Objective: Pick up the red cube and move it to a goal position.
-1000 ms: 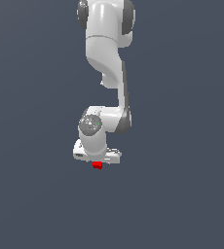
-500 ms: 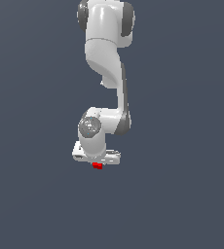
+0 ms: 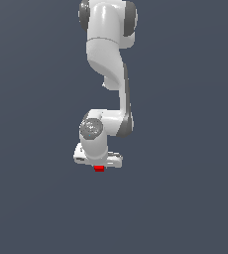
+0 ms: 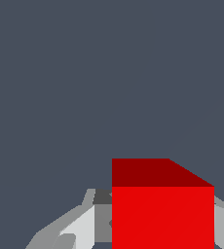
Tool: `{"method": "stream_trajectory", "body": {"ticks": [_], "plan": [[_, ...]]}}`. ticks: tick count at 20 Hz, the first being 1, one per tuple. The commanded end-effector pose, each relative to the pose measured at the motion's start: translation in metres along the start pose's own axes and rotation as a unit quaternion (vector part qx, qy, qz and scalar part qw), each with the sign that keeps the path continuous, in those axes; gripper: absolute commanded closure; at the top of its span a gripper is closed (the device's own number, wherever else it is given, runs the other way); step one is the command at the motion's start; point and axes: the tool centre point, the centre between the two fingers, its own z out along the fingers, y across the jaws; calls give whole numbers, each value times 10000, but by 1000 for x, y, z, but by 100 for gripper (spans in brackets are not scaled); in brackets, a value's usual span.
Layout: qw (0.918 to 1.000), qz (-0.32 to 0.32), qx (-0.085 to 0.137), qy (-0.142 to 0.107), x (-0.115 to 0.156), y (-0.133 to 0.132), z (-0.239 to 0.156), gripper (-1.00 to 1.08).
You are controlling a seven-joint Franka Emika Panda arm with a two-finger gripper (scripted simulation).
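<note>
Gleaming plain red cube [image 4: 162,214]

It was no real room but a bare simulated space: flat, featureless slate-grey all around, and a smoothly rendered white arm [image 3: 108,74] hanging there without furnishings.

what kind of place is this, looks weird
Most likely a bare physics-simulation scene, not a real room: a flat, featureless grey-blue ground, a smoothly rendered white arm whose gripper sits right over a plain red cube, and nothing else.
</note>
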Motion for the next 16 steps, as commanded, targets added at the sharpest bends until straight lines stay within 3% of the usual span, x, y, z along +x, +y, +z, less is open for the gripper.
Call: {"method": "stream_trajectory", "body": {"ticks": [1,8,16], "plan": [[10000,0,0,8,-1,-1,-6,108],[10000,0,0,8,-10,-4,-38,108],[10000,1,2,8,-29,-11,-105,108]]}}
